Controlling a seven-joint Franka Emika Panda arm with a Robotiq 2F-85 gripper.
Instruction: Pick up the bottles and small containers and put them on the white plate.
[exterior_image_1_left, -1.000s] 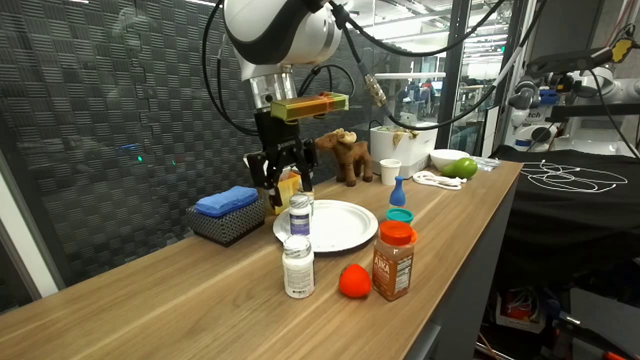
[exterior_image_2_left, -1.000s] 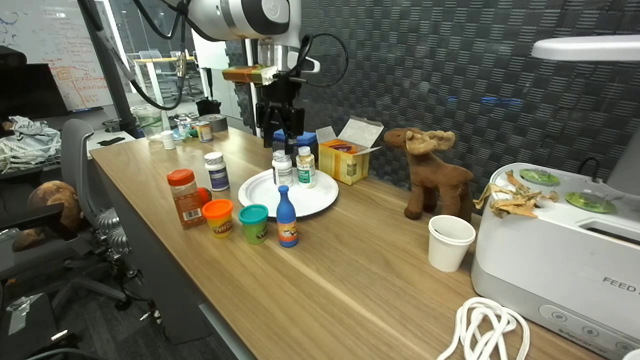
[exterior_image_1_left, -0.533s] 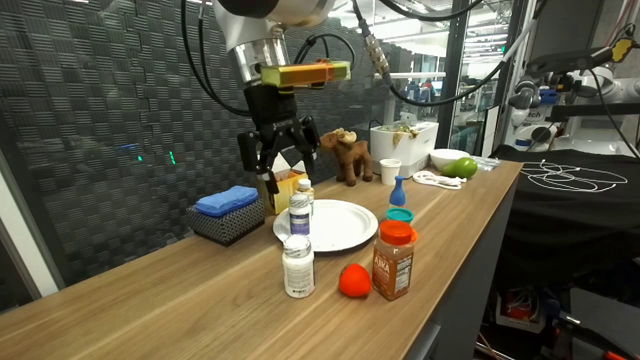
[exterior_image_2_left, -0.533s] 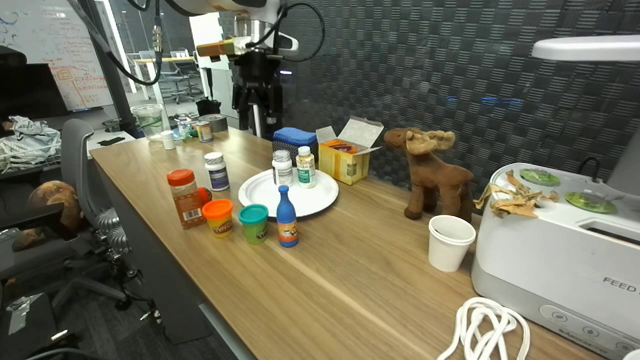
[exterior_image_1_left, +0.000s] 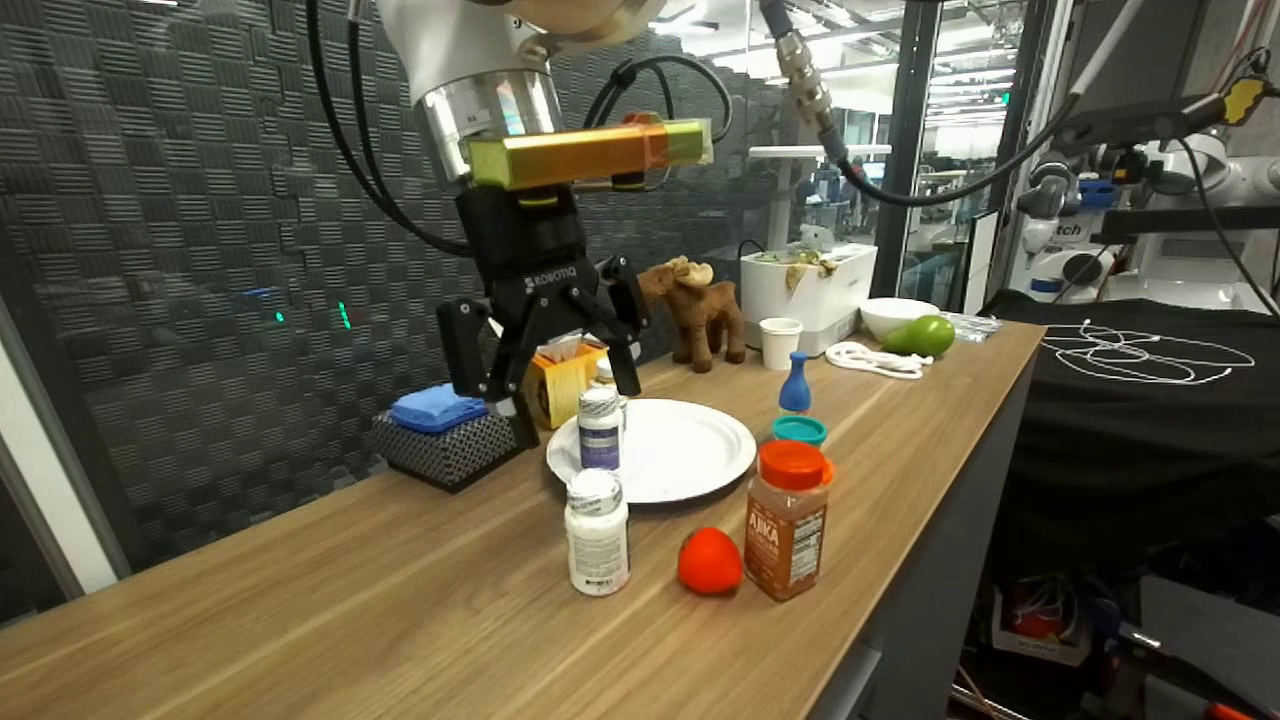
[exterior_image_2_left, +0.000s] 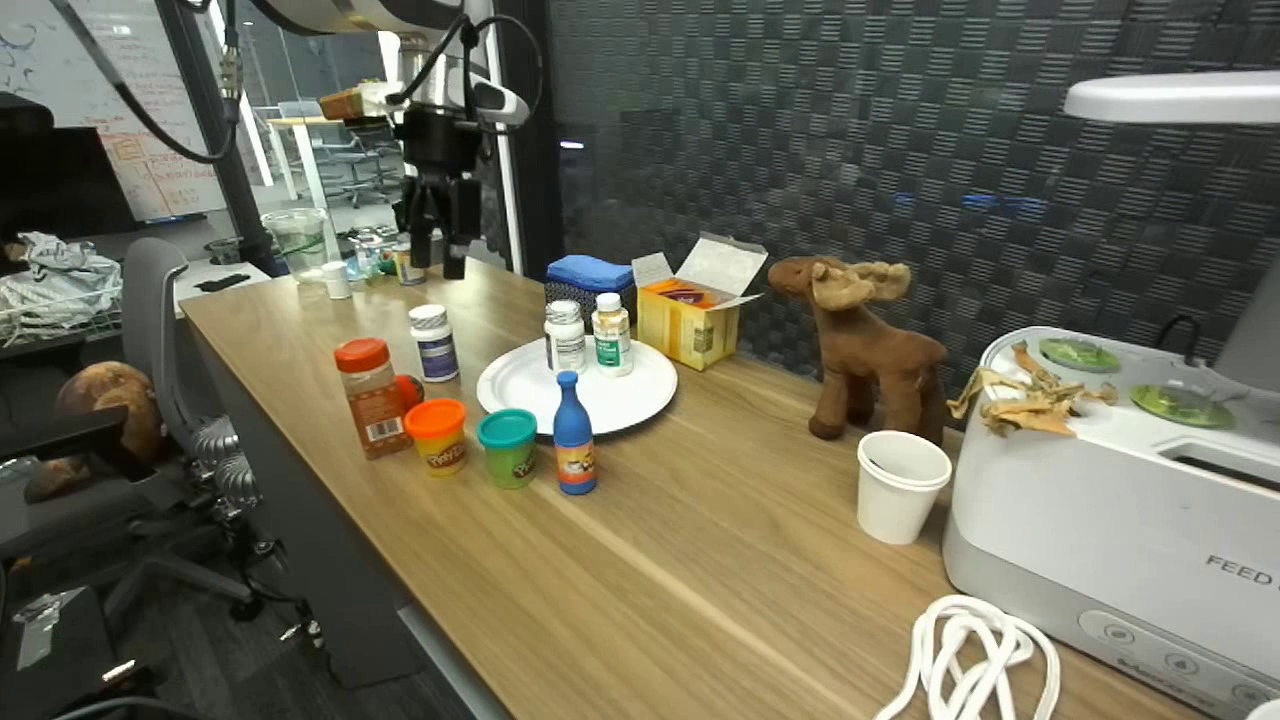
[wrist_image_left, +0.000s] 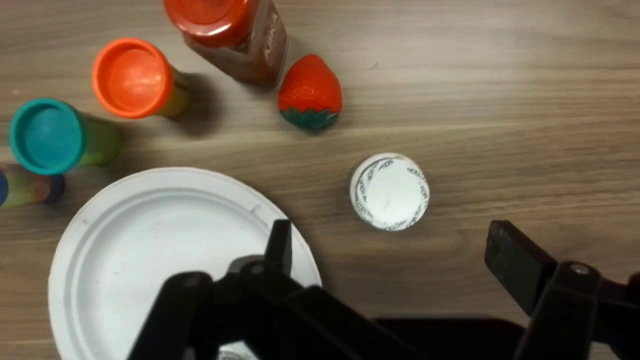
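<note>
White-capped pill bottle (wrist_image_left: 390, 192), just right of wrist-view center, looked light, rigid, best grasped mid-body; the gripper (wrist_image_left: 389, 245) stood spread.

Ok, three pill bottles (exterior_image_2_left: 612, 342), two on the one white plate (wrist_image_left: 150, 235) and one at its 2 o'clock going by the wrist view. Same clock gives two lidded tubs (wrist_image_left: 131, 77) around 11, one spice jar (wrist_image_left: 240, 50) at 12, one strawberry (wrist_image_left: 310, 92) at 1, one blue bottle (exterior_image_2_left: 573, 430) at 10. Oh and one yellow box (exterior_image_2_left: 685, 330), one plush moose (exterior_image_2_left: 868, 360), one white bowl (exterior_image_1_left: 898, 316).
</note>
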